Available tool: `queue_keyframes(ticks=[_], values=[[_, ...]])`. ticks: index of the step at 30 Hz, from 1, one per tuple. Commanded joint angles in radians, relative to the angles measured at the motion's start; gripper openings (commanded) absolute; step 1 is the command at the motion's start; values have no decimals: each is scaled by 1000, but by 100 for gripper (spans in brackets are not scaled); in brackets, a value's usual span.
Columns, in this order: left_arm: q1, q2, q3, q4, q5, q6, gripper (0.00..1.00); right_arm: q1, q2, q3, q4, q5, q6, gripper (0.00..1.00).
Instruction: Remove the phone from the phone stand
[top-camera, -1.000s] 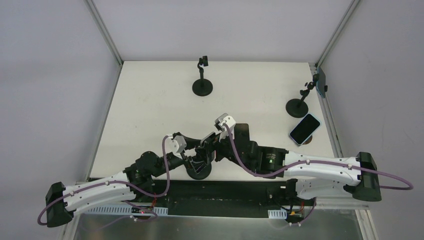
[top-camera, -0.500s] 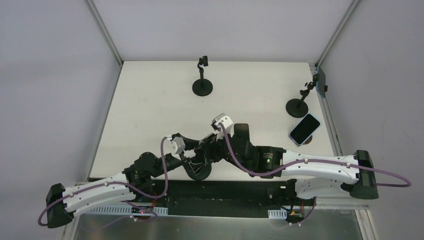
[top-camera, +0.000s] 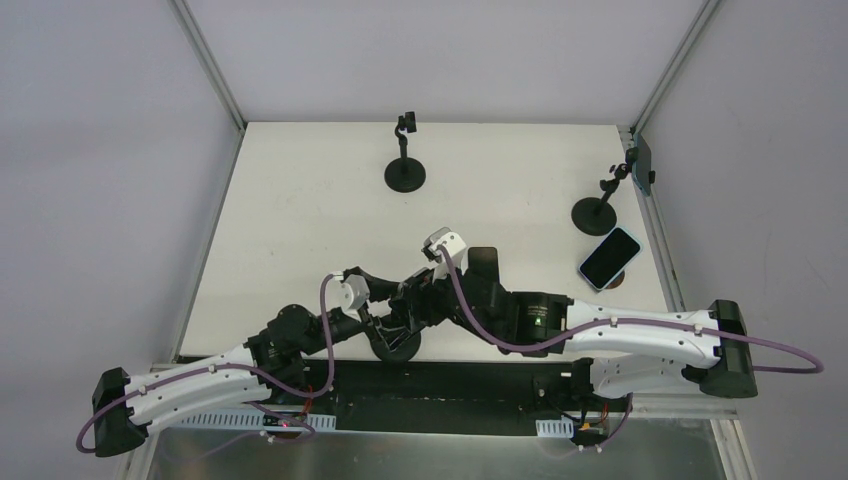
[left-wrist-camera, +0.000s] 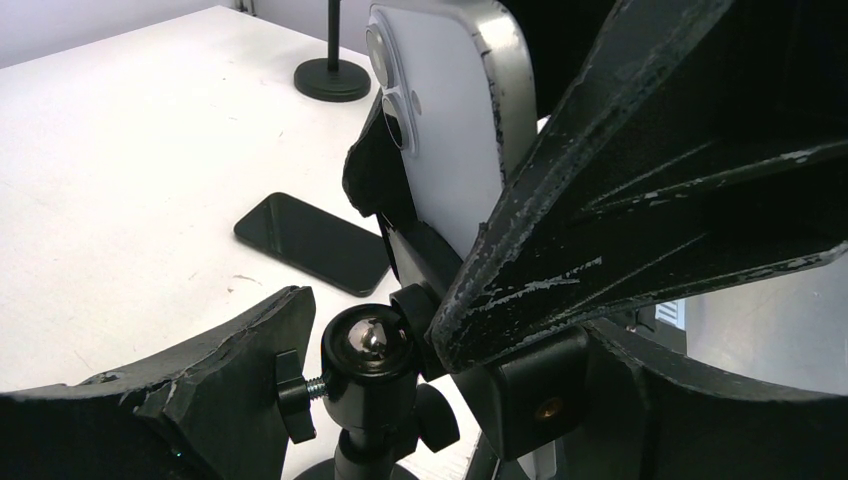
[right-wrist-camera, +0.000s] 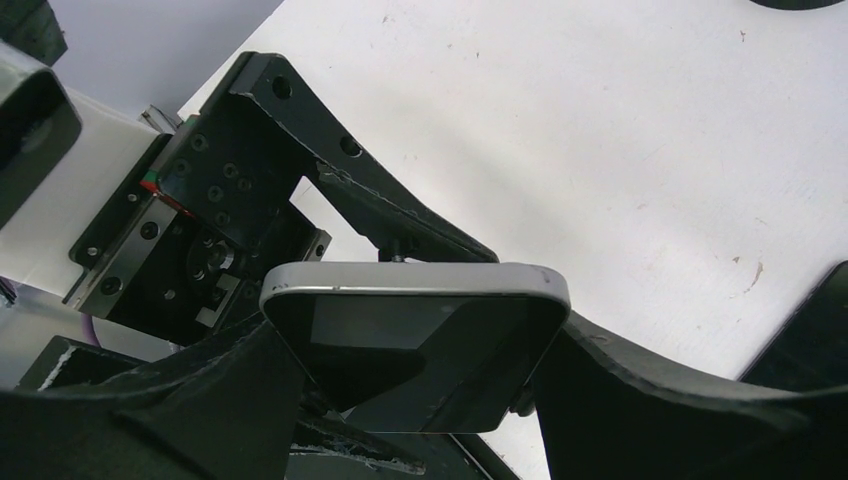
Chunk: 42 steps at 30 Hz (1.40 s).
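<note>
The phone, white-backed with a silver rim, stands upright in the clamp of a black phone stand at the table's near edge. Its dark screen faces the right wrist view. My left gripper is shut on the stand's clamp, one finger against the thumbscrew. My right gripper is shut on the phone, with fingers against both its side edges. In the top view both grippers meet over the stand's base, left gripper and right gripper, and they hide the phone.
A black phone lies flat just behind the stand. A blue-edged phone lies at the right. An empty stand is at the back. Another stand with a phone is at the right edge.
Both grippers have stayed almost where they were. Almost nothing has moved in the last half second.
</note>
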Motion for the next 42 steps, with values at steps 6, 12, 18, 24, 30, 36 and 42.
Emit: queue_keyframes(ticks=[6,12,18,24,30,36,42], values=[[0,-33,40,72,159,-9,0,-15,-39,-128,177,-50,-315,0],[0,13,68,67,240,-9,0,-96,-84,-175,191,-126,-358,0],[0,25,94,64,272,0,0,-222,-120,-165,159,-180,-397,0],[0,19,112,60,304,-1,0,-278,-102,-206,219,-61,-476,0],[0,5,112,53,313,-6,0,-318,-54,-227,273,13,-563,0],[0,-2,123,41,325,-3,0,-399,4,-209,282,-23,-567,0],[0,-16,121,29,332,-1,0,-490,19,-212,291,-134,-588,0]])
